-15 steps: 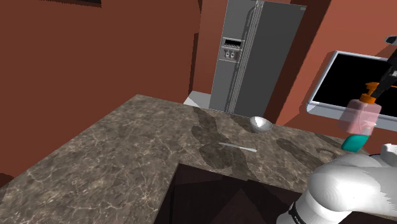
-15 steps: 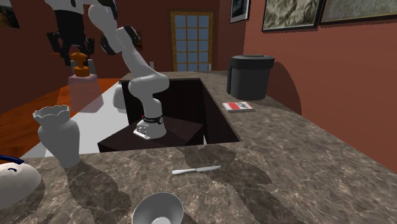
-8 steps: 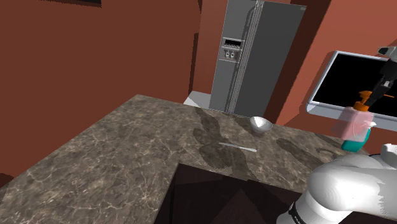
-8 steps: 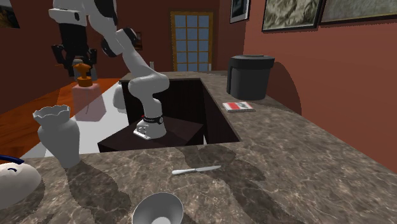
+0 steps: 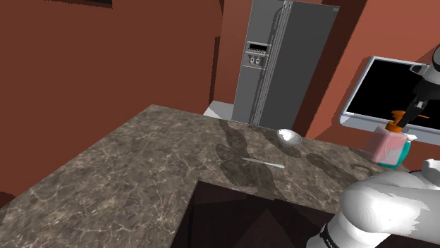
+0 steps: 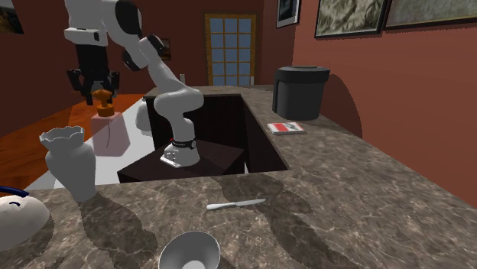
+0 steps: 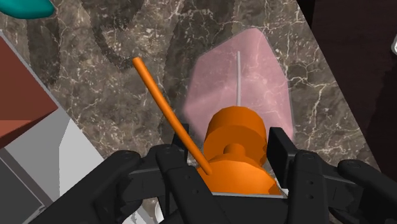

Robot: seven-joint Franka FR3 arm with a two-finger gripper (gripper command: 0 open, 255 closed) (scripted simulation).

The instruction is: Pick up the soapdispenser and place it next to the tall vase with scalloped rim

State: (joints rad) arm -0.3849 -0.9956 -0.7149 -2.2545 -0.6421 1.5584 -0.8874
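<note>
- The gripper (image 7: 232, 162) is pinched on the orange pump head (image 7: 235, 137) of the soap dispenser (image 7: 245, 83). One black finger presses each side of the cap, and the thin orange spout sticks out past one finger.
- The dispenser hangs from that grip with its long axis upright and its pale pink translucent body straight below the hand.
- Veined brown countertop (image 7: 127, 38) lies beneath the bottle, and the bottle looks clear of it.
- The counter's edge runs close beside the bottle on the spout side, with grey and red floor beyond it. A teal object (image 7: 25, 6) sits near that edge.
- In the second exterior view the tall white vase (image 6: 70, 164) with the scalloped rim stands on the counter, below and to the left of the hanging dispenser (image 6: 108, 131) and nearer that camera.
- The coming move therefore looks like a short carry toward the vase and then a straight lowering.
- The counter beside the vase on the arm's side is bare, which leaves room to set down.
- The knife (image 6: 235, 204) and bowl (image 6: 189, 251) lie well apart from that spot.
- The main risk is a swing of the bottle knocking the vase.
</note>
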